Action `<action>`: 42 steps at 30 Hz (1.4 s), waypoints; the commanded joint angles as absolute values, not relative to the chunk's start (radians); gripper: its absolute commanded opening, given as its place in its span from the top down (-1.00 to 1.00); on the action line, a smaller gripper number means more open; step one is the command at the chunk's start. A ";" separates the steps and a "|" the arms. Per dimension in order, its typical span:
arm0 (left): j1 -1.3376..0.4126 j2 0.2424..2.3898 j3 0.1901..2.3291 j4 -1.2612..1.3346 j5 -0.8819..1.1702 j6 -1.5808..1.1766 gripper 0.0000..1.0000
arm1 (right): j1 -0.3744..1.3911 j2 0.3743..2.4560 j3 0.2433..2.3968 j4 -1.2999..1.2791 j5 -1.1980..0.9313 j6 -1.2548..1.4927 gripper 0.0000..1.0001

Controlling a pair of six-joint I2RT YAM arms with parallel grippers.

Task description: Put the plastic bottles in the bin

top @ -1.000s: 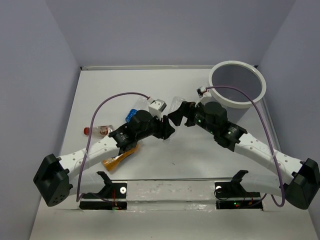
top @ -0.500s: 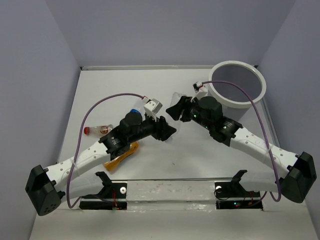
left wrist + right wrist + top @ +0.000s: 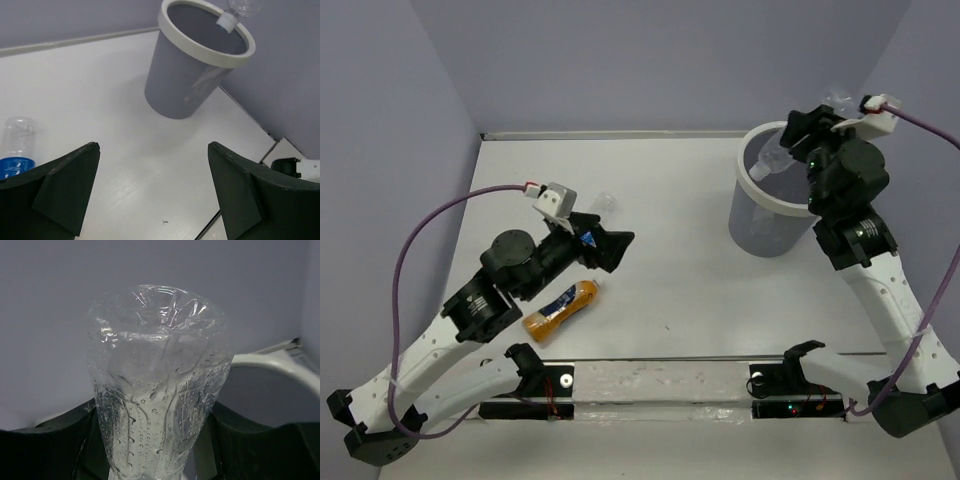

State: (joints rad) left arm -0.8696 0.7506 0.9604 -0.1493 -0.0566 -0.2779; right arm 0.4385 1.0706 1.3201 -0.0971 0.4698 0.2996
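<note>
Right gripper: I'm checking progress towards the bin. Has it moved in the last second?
Yes. In the top view the right gripper went from mid-table up and rightward to the bin, over its far-right rim, shut on a clear bottle.

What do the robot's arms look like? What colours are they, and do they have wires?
The left arm and right arm are white tubes joined by chunky black round joints. A purple cable loops along each one to a small white camera box. The left tool and right tool each have two dark wedge-shaped fingers. A tiny green light glows on the right arm.
</note>
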 commanded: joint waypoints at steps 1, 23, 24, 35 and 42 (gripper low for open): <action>-0.874 0.655 0.927 -0.216 -0.288 -0.239 -0.98 | 0.253 1.118 1.368 -0.106 0.641 0.178 0.28; -0.871 0.549 0.819 -0.239 -0.534 -0.265 -0.98 | 0.195 1.177 1.491 -0.348 0.416 0.210 -0.86; -0.873 0.548 0.819 -0.239 -0.543 -0.268 -0.98 | 0.242 1.164 1.480 -0.356 0.334 0.253 -0.84; -0.861 0.476 0.813 -0.267 -0.732 -0.316 -0.98 | 0.787 1.513 1.371 -0.128 0.299 0.547 -0.91; -0.859 0.448 0.807 -0.265 -0.769 -0.325 -0.98 | 0.787 1.877 1.607 -0.115 0.302 0.712 -0.99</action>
